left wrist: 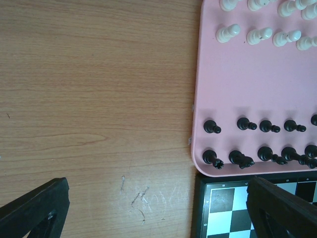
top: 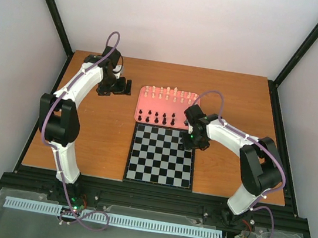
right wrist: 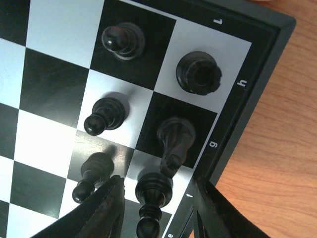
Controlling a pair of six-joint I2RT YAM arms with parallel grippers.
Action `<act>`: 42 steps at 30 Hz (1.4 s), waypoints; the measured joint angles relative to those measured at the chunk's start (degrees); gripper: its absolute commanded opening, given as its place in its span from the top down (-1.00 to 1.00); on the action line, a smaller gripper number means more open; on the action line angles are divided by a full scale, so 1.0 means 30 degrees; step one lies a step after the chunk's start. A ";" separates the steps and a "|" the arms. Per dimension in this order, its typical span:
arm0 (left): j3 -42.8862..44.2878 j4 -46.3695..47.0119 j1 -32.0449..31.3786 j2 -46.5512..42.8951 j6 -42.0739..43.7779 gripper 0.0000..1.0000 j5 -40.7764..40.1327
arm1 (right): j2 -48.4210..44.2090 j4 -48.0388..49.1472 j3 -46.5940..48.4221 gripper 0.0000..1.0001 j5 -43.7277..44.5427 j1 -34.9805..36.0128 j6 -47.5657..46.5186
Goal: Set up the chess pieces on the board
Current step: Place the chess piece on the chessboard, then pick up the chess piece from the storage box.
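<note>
Two arms are showing in the top view: the left arm [top: 84,79] is reaching to the upper left of the tabletop [top: 97,140], beside the tray [top: 149,104], while the right jaws are hovering over the upper right corner of the board [top: 161,155]. Most pieces [top: 157,117] are sitting on the tray.

In the left wrist view the left jaws are standing wide apart over bare wood, pinching nothing. Black pieces [left wrist: 211,127] are lining the tray's lower rows, with white pieces [left wrist: 228,33] above.

In the right wrist view six black pieces are standing at the board's edge. The right jaws are spread around the bishop [right wrist: 152,196] at bottom centre, seemingly touching neither side. I judge the bishop's placing is finishing. The next move calls for lifting straight clear without clipping the knight [right wrist: 174,141], then fetching another piece from the tray.
</note>
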 measured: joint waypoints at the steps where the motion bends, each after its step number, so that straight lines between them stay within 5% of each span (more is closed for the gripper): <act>1: 0.0000 0.0000 0.0000 0.0000 0.0000 -1.00 0.0000 | 0.0000 -0.0007 0.0007 0.18 0.0000 0.0000 0.0029; 17: 0.0000 0.0000 0.0000 0.0000 0.0000 -1.00 0.0000 | -0.0867 -0.3337 0.6142 0.11 0.1217 0.0000 -0.0743; 28: 0.0000 0.0000 0.0000 -0.0036 0.0000 -1.00 -0.0007 | 0.6237 -0.3453 1.3318 0.19 0.0415 -0.0007 -0.1676; 42: -0.0109 0.0007 0.0000 -0.0415 0.0007 -1.00 -0.0095 | 0.8196 -0.4007 1.3748 0.21 -0.1326 -0.0015 -0.1909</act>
